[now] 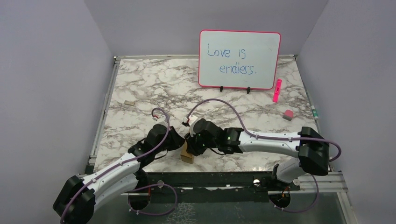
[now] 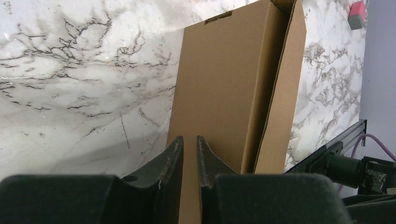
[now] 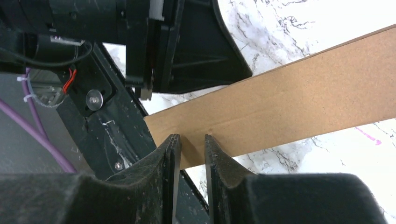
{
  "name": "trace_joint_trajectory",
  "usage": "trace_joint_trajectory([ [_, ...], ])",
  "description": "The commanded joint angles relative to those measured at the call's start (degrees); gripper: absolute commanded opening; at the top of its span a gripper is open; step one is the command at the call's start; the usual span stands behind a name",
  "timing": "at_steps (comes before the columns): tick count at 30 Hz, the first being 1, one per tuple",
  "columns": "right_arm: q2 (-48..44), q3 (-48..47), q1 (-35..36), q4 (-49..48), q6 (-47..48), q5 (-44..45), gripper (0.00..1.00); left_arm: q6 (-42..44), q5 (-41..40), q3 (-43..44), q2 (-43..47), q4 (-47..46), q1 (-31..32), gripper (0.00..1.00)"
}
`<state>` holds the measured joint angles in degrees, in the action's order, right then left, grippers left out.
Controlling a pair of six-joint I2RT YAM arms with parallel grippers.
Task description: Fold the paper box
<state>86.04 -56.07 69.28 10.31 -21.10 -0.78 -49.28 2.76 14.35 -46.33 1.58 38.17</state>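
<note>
The paper box stood on the marble tabletop close to its near edge, between the two arms where they met. From the left wrist it read as a long, narrow brown carton with one side panel standing slightly away from the body, so it was not fully closed. Being plain thin cardboard, it would likely be very light and fairly stiff across its panels but willing to bend only along its scored creases. It would also be easy to crush, dent or push along the smooth stone, since nothing weighed it down. The sensible places to hold it seemed to be a panel edge or flap near a crease, with the other arm steadying the body. The left tool was closed to a narrow slit, and cardboard filled that slit right down between the fingers, so it appeared to be pinching a thin wall of the box. The right tool was only partly closed, its tips lying over the end of a cardboard strip. It was not clamping the board but only sat in front of it.
</note>
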Motion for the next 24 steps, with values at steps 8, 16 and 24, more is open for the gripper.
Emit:
trace_joint_trajectory([
  [8, 8.6, -5.9, 1.9, 16.3, 0.2, 16.3, 0.31, -5.5, -2.0, 0.1, -3.1, -7.8, 7.0, 0.17],
  [16, 11.3, -7.3, 2.5, 23.7, 0.0, 24.2, 0.31, -5.2, -7.8, 0.5, -3.6, -9.1, 9.0, 0.17],
  [24, 0.1, -6.4, 2.5, 16.1, 1.9, 16.1, 0.35, -1.6, -13.5, 1.7, 0.7, 0.5, 8.9, 0.18],
])
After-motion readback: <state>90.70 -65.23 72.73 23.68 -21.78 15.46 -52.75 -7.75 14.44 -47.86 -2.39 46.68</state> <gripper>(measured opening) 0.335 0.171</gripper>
